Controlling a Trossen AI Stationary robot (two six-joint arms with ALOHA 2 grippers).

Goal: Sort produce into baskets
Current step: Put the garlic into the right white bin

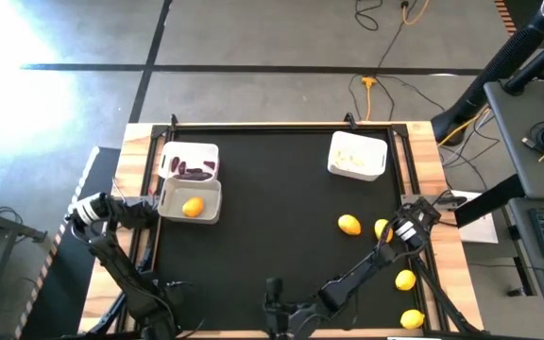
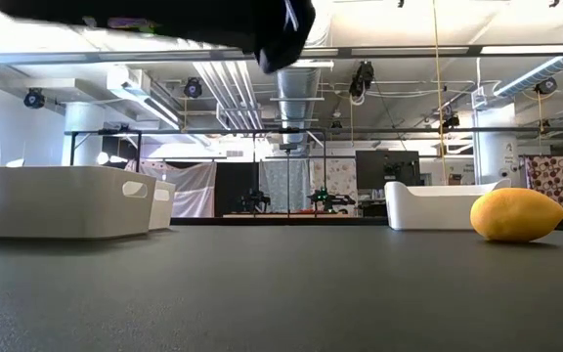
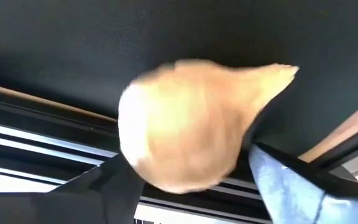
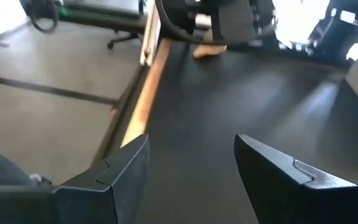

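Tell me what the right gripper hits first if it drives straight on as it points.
Probably the bare black mat; the open right gripper tilts down toward it, nothing between. Depth is unclear.

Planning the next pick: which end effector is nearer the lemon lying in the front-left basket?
Left. The left end effector sits just outside the basket holding that lemon, at its left side. The right end effector is far across the table.
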